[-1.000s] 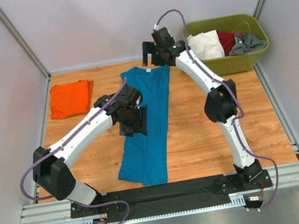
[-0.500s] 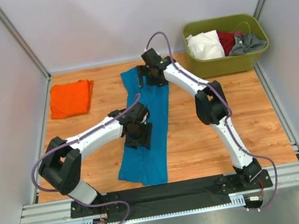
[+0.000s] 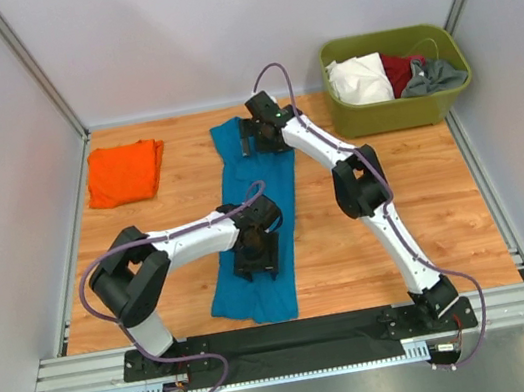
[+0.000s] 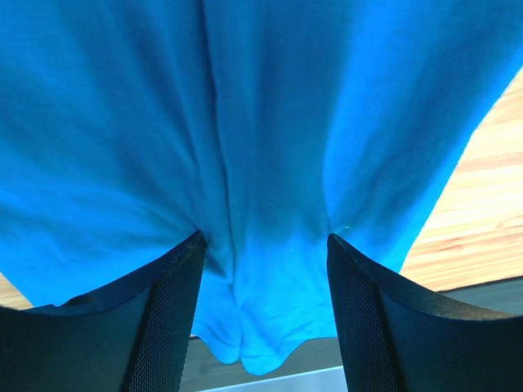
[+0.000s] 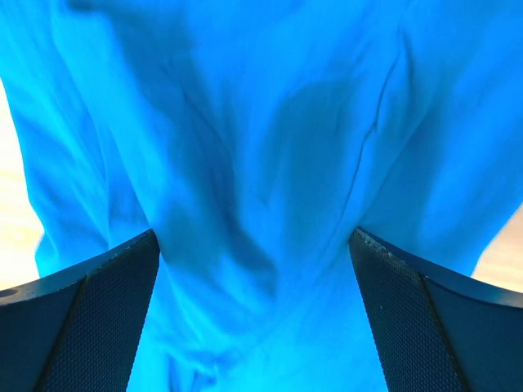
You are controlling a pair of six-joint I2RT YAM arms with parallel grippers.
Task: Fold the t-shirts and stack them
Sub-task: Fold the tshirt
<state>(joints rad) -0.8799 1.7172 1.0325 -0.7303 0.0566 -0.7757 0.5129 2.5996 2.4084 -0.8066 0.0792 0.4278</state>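
Lying along the table [image 3: 423, 188], the teal-blue t-shirt [image 3: 275, 168] has the left gripper [image 4: 261, 245] over its lower half, jaws partly spread, holding nothing; the right gripper [image 5: 253, 237] over its far end gapes wide, empty. The orange t-shirt [image 3: 123, 173] lies folded well left of it.

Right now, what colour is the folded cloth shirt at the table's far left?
The folded cloth shirt is plain bright orange, clearest in the top external view.
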